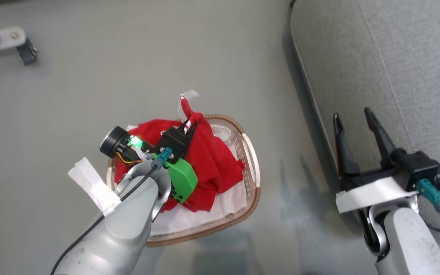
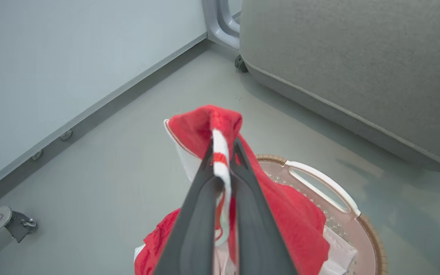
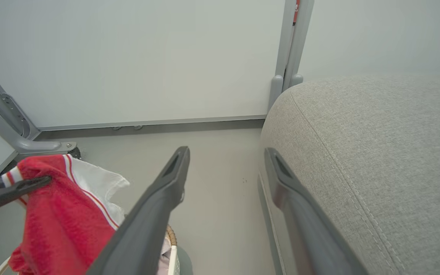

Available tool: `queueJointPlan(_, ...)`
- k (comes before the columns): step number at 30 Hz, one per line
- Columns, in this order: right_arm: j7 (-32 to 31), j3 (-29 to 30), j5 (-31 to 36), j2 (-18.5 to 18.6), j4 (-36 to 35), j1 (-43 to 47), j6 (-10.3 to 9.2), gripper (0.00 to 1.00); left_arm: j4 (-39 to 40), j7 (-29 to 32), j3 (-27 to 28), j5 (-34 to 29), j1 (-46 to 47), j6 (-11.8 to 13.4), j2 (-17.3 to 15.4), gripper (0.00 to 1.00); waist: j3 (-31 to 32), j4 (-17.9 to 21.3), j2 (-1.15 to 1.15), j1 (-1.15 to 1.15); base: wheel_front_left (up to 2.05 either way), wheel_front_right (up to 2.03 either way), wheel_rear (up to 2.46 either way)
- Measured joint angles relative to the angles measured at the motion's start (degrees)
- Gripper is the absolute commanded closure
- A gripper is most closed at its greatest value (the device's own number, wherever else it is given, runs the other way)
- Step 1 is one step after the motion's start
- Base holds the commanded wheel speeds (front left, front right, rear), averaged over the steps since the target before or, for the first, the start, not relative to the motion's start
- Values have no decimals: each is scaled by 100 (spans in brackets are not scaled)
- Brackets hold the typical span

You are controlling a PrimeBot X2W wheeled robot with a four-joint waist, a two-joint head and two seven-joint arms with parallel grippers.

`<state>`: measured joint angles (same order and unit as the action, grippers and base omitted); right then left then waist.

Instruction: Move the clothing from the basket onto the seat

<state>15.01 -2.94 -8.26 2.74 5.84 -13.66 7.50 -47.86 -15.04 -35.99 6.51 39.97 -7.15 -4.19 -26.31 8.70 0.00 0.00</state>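
The left hand (image 1: 186,128) is clamping the clothing (image 1: 208,160) by its striped trim. The clothing is hanging soft, light and limp into the basket (image 1: 253,172), so that bunched edge is likely the surest hold. Its long axis is running twelve to six o'clock, trim uppermost. At three o'clock the right hand (image 1: 351,114) is hovering with fingers apart, beside the seat (image 1: 395,57).

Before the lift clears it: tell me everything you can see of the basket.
The basket is an oval of pale plastic lattice with a brown woven rim, a white side handle and loose white cloth inside. It stands upright on the grey floor, left of the sofa and apart from it, with red clothing heaped inside.
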Motion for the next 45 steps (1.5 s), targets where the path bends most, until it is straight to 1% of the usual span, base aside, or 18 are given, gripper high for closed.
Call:
queueJointPlan(3, 0, -41, 41, -1, 51, 228, 0, 0, 298, 0, -171, 59, -30, -18, -136, 100, 384, -74, 0, 0, 0, 0, 0)
queueJointPlan(6, 0, -71, 70, 0, 187, 495, 0, 0, 541, 5, -465, 285, -20, -21, -292, 100, 777, -140, 0, 0, 0, 0, 0)
queueJointPlan(9, 0, -111, 74, 0, 253, 726, 0, 0, 923, 138, -750, 546, 147, -25, -475, 100, 1175, -199, 0, 0, 0, 0, 0)
queueJointPlan(14, 0, -208, 79, 0, 336, 969, 0, 0, 1769, 528, -1063, 1003, 685, -36, -909, 100, 1820, -279, 0, 0, 0, 0, 0)
queueJointPlan(18, 0, -293, 81, 1, 334, 979, 0, 0, 2361, 843, -1109, 1235, 1117, -41, -1177, 100, 2235, -318, 0, 0, 0, 0, 0)
queueJointPlan(22, 0, -394, 90, 2, 312, 960, 0, 0, 2660, 1028, -1038, 1418, 1443, -41, -1338, 100, 2516, -336, 0, -1, 0, 0, 0)
queueJointPlan(29, 0, -782, 90, 2, 314, 771, 0, 0, 2725, 1206, -1036, 1521, 1749, -41, -1417, 100, 2634, -297, 0, 0, 0, 0, 0)
queueJointPlan(34, 0, -1416, 176, 4, 411, 500, 0, 0, 2731, 1358, -1124, 1567, 1879, -41, -1330, 100, 2636, -358, 0, 0, 0, 0, 0)
queueJointPlan(37, 0, -1861, 249, 1, 572, 283, 1, 0, 2758, 1455, -1214, 1638, 1957, -41, -1256, 100, 2644, -431, 0, 0, 0, 0, 0)
queueJointPlan(40, 0, -2140, 465, -1, 862, 32, 1, 0, 2819, 1529, -1267, 1717, 2056, -41, -1187, 100, 2653, -526, 0, 0, 0, 0, 0)
queueJointPlan(45, 0, -2197, 643, 1, 1305, -452, 1, 0, 2978, 1599, -1407, 1773, 2182, -41, -1074, 100, 2672, -717, 0, 0, 0, 0, 0)
